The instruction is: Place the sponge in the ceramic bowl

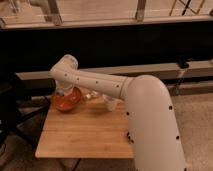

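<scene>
The orange-red ceramic bowl sits at the back left corner of the wooden table. My white arm reaches across from the lower right, and its wrist bends down at the bowl. The gripper hangs at the bowl's rear left rim, just over the bowl's inside. The sponge is hidden from view; I cannot tell whether it is in the gripper or in the bowl.
A small white cup stands right of the bowl, close under the arm. The arm's thick link covers the table's right side. A dark wall and a railing run behind the table, and the floor lies below its front edge.
</scene>
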{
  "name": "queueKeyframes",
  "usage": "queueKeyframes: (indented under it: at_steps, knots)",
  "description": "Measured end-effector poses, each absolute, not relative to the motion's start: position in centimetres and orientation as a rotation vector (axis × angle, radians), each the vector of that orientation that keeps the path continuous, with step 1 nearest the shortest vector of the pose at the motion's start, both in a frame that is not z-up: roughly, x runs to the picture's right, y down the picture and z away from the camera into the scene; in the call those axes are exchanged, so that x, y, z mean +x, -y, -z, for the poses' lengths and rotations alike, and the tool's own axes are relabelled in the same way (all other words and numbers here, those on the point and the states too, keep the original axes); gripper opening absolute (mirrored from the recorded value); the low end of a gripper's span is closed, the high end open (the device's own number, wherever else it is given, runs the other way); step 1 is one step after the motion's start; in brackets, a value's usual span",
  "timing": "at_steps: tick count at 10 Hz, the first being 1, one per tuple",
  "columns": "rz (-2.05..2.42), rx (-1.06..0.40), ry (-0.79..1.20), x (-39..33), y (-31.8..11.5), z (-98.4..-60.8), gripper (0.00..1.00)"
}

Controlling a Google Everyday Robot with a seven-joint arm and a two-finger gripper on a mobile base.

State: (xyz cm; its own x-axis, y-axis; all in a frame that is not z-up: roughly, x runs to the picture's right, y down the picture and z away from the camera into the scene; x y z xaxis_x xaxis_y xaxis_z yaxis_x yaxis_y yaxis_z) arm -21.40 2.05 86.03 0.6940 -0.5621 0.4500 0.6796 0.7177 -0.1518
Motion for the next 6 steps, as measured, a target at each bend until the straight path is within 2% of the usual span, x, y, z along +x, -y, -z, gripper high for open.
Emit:
queueKeyframes:
  at_steps: [1, 2, 6]
  knots:
    - [0.708, -0.325, 0.389, -21.2, -2.2, -86.2, 0.13]
    - [0.72, -0.331, 0.392, -21.1, -2.6, -86.3, 0.26]
    - [0.723, -0.344, 0.421, -19.2, -4.3, -86.5, 0.64]
